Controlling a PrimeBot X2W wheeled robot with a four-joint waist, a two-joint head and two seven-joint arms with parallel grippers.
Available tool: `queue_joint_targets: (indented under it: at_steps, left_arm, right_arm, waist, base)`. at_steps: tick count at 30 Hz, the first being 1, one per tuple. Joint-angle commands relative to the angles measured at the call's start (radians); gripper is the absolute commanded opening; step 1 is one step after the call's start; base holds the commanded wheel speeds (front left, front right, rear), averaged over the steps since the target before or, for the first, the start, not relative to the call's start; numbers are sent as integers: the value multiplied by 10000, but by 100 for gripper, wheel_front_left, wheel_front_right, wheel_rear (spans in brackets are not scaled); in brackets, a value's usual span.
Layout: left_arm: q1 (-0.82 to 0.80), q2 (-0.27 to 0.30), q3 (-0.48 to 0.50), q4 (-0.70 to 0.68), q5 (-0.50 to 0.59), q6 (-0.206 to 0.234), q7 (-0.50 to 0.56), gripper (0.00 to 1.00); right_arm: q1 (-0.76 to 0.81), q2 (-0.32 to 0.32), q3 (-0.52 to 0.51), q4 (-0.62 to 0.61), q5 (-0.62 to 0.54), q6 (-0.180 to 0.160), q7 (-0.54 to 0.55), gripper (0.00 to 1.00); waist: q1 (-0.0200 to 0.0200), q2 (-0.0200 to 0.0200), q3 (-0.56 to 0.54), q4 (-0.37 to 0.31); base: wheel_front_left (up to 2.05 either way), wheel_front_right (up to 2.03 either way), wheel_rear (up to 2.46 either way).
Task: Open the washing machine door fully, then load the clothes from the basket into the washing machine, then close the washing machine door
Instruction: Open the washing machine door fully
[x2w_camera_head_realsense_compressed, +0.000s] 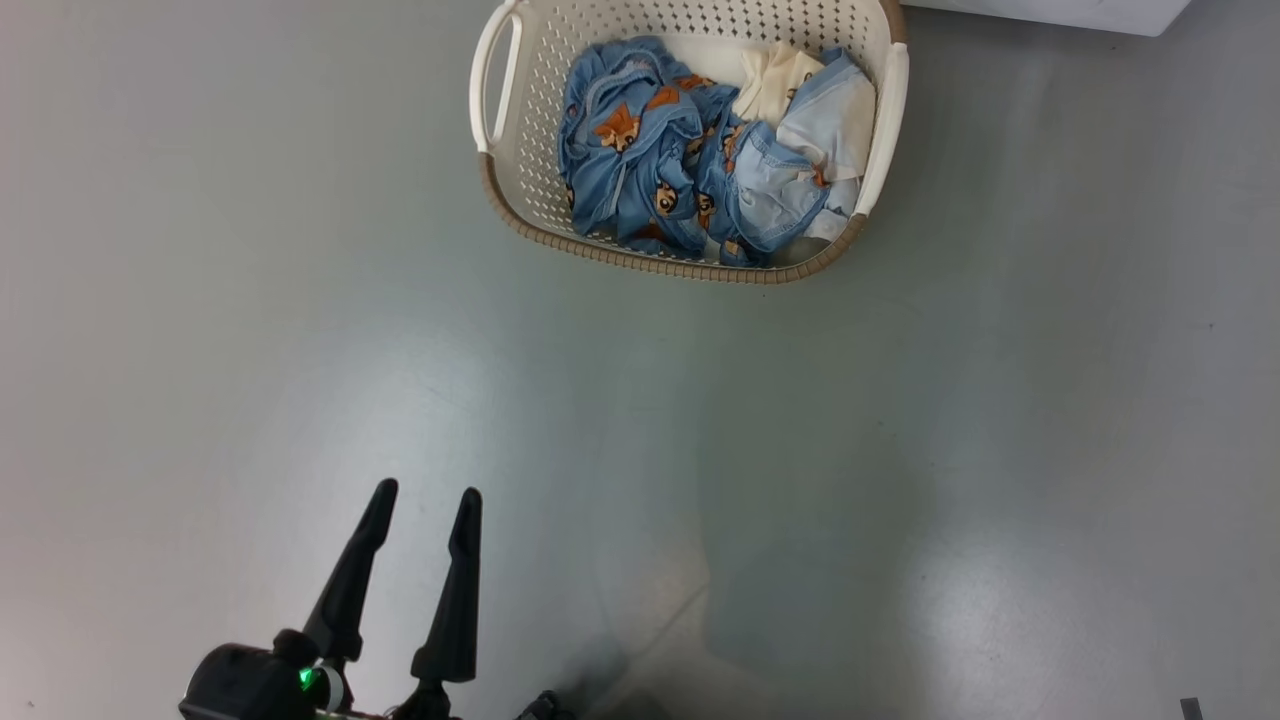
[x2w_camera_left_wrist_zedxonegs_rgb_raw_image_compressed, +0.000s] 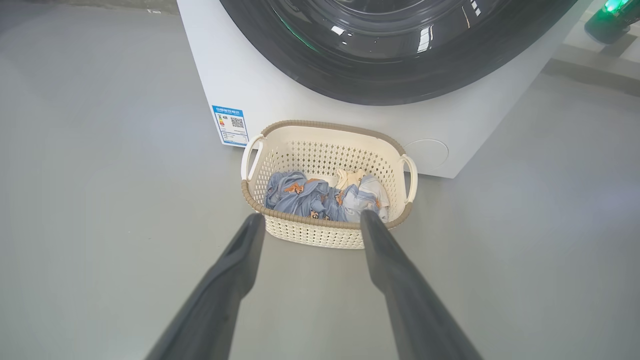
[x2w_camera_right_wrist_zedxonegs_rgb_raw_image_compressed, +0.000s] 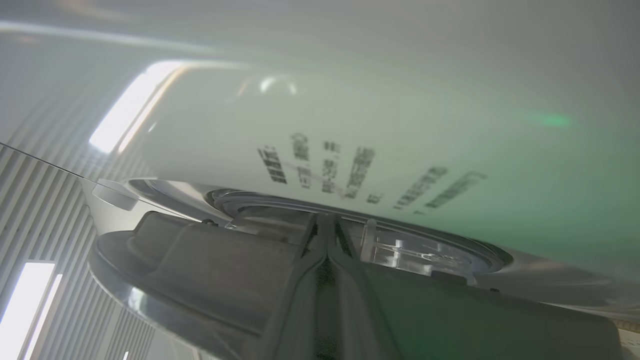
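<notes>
Fingers pinched together, apparently for prying, the right gripper (x2w_camera_right_wrist_zedxonegs_rgb_raw_image_compressed: 327, 225) meets the washing machine door (x2w_camera_left_wrist_zedxonegs_rgb_raw_image_compressed: 400, 75) — the left gripper (x2w_camera_head_realsense_compressed: 425, 492), spread wide, faces the basket (x2w_camera_head_realsense_compressed: 700, 270).

- Left gripper (x2w_camera_left_wrist_zedxonegs_rgb_raw_image_compressed: 312, 217): two dark fingers spread apart, lower centre.
- Basket (x2w_camera_left_wrist_zedxonegs_rgb_raw_image_compressed: 320, 235): centre, on grey floor (x2w_camera_left_wrist_zedxonegs_rgb_raw_image_compressed: 75, 225), clothes (x2w_camera_left_wrist_zedxonegs_rgb_raw_image_compressed: 305, 197) inside.
- Washing machine (x2w_camera_left_wrist_zedxonegs_rgb_raw_image_compressed: 240, 75): top; black-rimmed door (x2w_camera_left_wrist_zedxonegs_rgb_raw_image_compressed: 400, 75), blue sticker (x2w_camera_left_wrist_zedxonegs_rgb_raw_image_compressed: 230, 125), round flap (x2w_camera_left_wrist_zedxonegs_rgb_raw_image_compressed: 426, 154).

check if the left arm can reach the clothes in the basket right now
Likely yes: the left gripper, jaws open, points at the basket, and the clothes lie uncovered in it.
</notes>
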Motion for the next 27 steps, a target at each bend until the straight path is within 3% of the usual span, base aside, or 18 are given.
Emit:
queue_joint_targets:
  at_steps: [1, 15, 27]
  left_arm:
    - [-97, 116, 355, -249, -60, 81, -63, 100]
    - [-509, 116, 343, -107, -152, 51, -63, 100]
    - [-906, 116, 580, 108, -244, -9, -63, 100]
  right_arm:
    - [-75, 327, 232, -334, 64, 100, 111, 0]
    - [289, 716, 905, -730, 167, 100, 486, 0]
    - [1337, 1309, 1722, -1017, 312, 100, 1061, 0]
  waist:
    - [0, 0, 1, 0]
    - [0, 0, -84, -233]
    - [0, 0, -753, -841]
  base:
    - [0, 0, 0]
    - [0, 0, 0]
    - [0, 0, 0]
